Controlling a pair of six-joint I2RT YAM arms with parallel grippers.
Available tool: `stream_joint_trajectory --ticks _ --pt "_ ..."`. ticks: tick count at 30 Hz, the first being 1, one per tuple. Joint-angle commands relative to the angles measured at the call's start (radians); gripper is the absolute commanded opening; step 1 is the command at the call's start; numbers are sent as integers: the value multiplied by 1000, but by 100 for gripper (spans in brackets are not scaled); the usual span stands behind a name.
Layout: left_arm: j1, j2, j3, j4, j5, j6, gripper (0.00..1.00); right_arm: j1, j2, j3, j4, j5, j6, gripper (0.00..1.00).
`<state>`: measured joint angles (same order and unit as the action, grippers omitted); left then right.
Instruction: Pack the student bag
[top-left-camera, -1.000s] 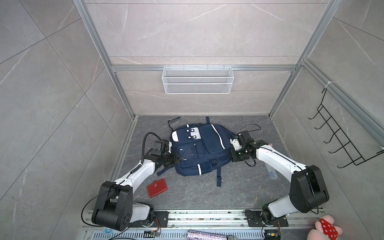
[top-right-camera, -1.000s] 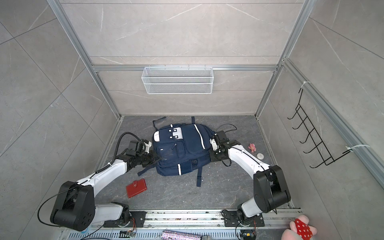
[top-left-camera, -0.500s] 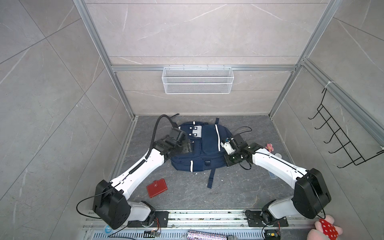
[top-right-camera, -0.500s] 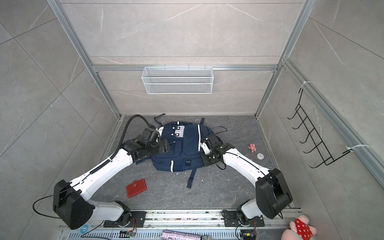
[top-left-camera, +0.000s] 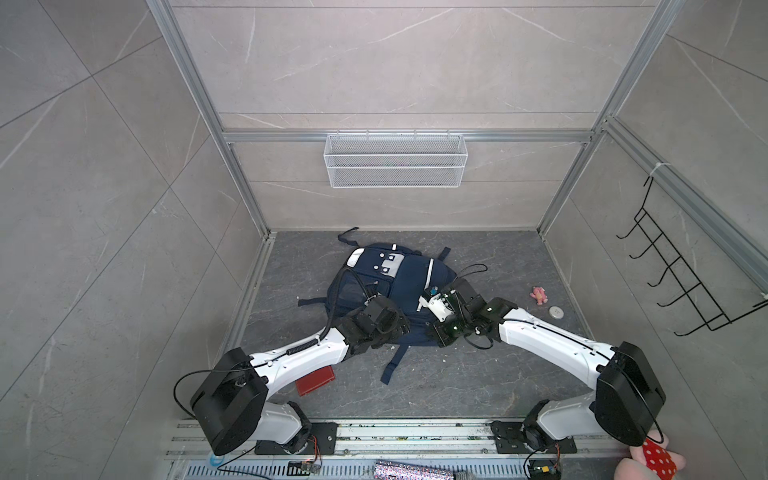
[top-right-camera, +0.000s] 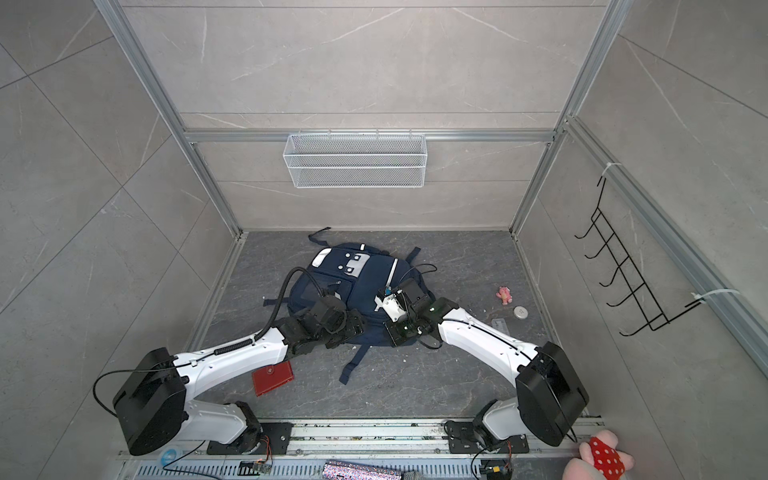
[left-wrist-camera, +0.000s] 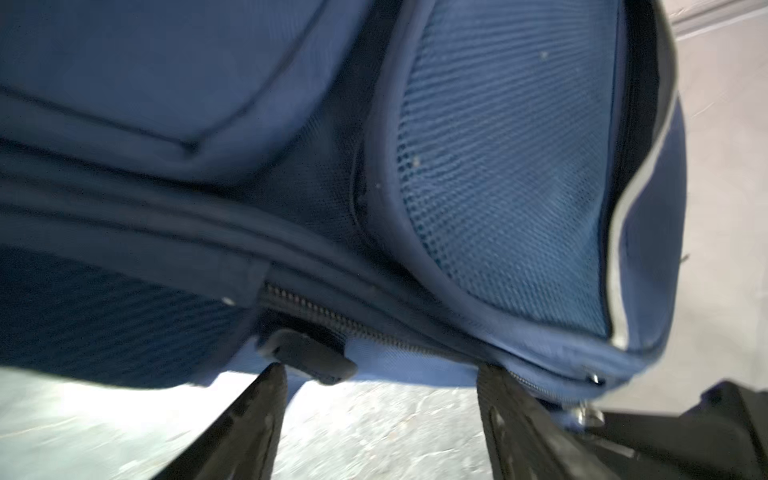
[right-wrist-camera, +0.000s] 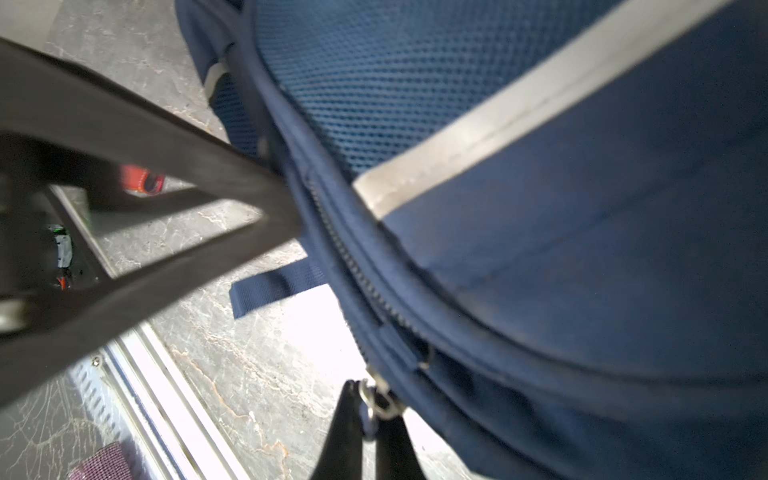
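The student bag, a navy backpack with white stripes and grey-white patches, lies flat in the middle of the floor in both top views. My left gripper stands open at the bag's near edge, its fingertips just under the zip seam beside a black pull tab; only floor shows between them. My right gripper is shut on a metal zip pull ring at the bag's rim, a little to the right of the left gripper.
A red wallet lies by the left arm. A pink toy and a white round thing sit to the right. A wire basket hangs on the back wall, a black hook rack on the right wall.
My left gripper let go at the bag's left side, opened and swung round to its near edge. The right gripper, still shut, moved left and nearer along the rim. The bag turned and shifted.
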<state>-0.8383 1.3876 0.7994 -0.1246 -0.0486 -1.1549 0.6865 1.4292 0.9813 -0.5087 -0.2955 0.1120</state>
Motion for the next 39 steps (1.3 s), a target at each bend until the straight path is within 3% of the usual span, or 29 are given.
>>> stream_joint_trajectory --ticks 1,6,11,18,28,30,32,35,37,39 --pt "-1 31 -19 256 19 -108 74 28 -50 -10 53 -81 -2 0" --pt "-5 46 -68 394 36 -146 73 42 -52 -32 68 -81 18 0" --pt "-16 -31 -130 373 58 -140 74 41 -38 -23 68 -14 40 0" --pt "-24 -148 -204 341 35 -163 77 43 -23 -6 63 -5 45 0" --pt "-24 -61 -185 450 47 -206 75 86 -19 20 56 -3 29 0" --pt "-22 -21 -175 472 41 -209 67 94 -23 22 55 -1 29 0" --pt "-22 21 -156 488 46 -210 52 94 -28 20 56 -3 29 0" --pt "-24 62 -140 525 48 -225 41 96 -44 15 52 -2 34 0" --pt "-24 52 -147 528 33 -227 24 97 -53 14 40 2 34 0" --pt "-20 16 -171 513 -8 -234 1 97 -66 16 23 27 32 0"
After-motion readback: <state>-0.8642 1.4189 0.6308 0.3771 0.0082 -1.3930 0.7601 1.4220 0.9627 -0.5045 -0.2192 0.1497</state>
